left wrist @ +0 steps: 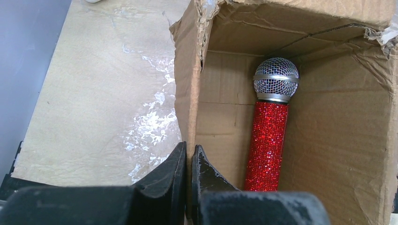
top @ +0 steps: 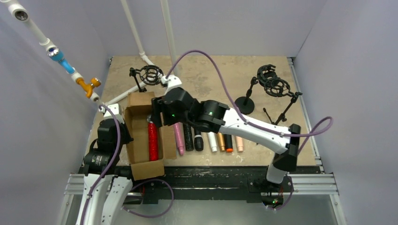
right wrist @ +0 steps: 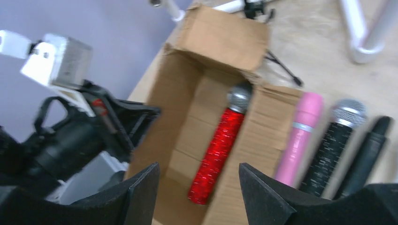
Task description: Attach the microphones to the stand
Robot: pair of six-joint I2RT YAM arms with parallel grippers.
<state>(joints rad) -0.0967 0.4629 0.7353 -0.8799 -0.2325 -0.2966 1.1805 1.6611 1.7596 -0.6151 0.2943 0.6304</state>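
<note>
Red glitter microphone (top: 153, 140) alone in box (top: 136, 140), seven microphones (top: 212, 142) outside; left jaws pinch box, right jaws wide.

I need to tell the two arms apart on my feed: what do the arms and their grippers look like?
The left arm and right arm are alike: white links, black joint housings. The right one shows small green lights on its joints. A purple cable trails from each. The left gripper and right gripper each have two matte black, wedge-shaped fingers tapering to a tip.

Lab test booth: plain walls (top: 356, 56) enclose a plywood table (top: 206, 75) with aluminium rails (top: 314, 183).
</note>
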